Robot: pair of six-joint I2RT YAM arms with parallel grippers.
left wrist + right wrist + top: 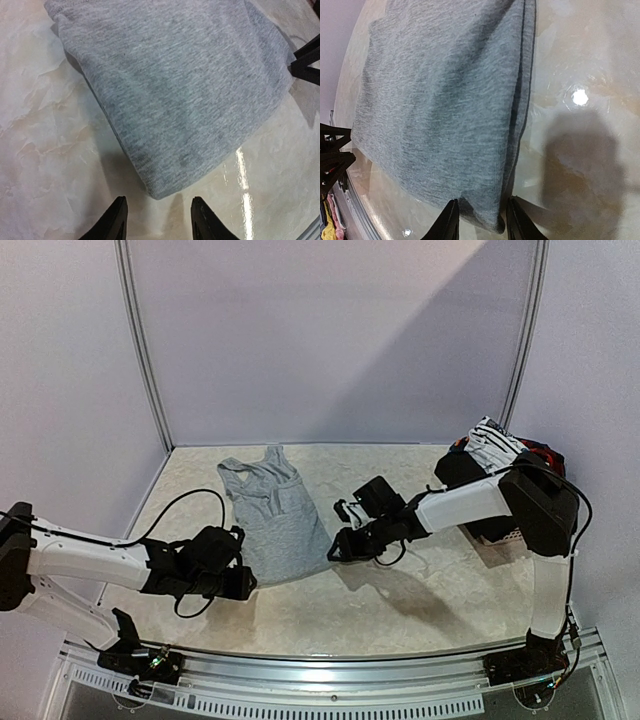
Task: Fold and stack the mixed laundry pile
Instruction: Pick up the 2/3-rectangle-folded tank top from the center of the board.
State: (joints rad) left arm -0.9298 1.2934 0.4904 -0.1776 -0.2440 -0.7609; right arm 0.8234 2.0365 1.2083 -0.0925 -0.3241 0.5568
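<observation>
On the cream marbled tabletop (430,590) between the arms lies one grey tank top (275,520), spread flat and apparently doubled lengthwise. The left gripper (157,200) stands open just short of its near corner, and the right gripper (479,202) straddles the other hem corner, fingers narrow; whether they pinch it I cannot tell. I'd say the job is barely begun: no folded stack is visible, and the rest of the laundry pile (495,445) sits heaped in a basket (505,537) at the far right corner, with plain pale walls (330,340) boxing the table.
</observation>
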